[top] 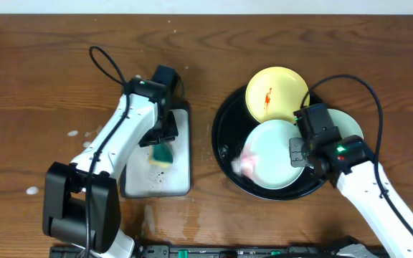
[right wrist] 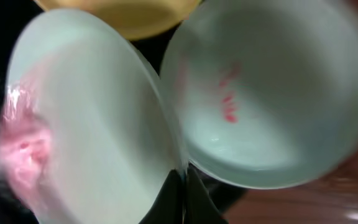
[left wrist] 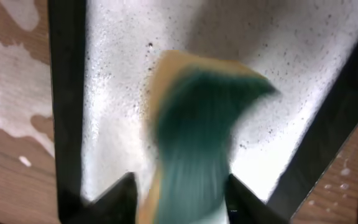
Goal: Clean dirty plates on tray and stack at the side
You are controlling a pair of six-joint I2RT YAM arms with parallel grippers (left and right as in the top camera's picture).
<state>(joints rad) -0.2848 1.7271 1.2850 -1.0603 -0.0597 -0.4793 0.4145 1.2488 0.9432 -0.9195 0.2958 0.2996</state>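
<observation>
The left gripper (left wrist: 182, 202) is opening around a green-and-yellow sponge (left wrist: 197, 124) over the grey tray (left wrist: 117, 74). Well apart to its right, on the black tray (top: 222, 136), the right gripper (top: 301, 153) pinches a mint plate (top: 271, 154) by its right rim. The plate's pink-smeared left edge faces the sponge, so the left arm looks better placed to wipe it.
</observation>
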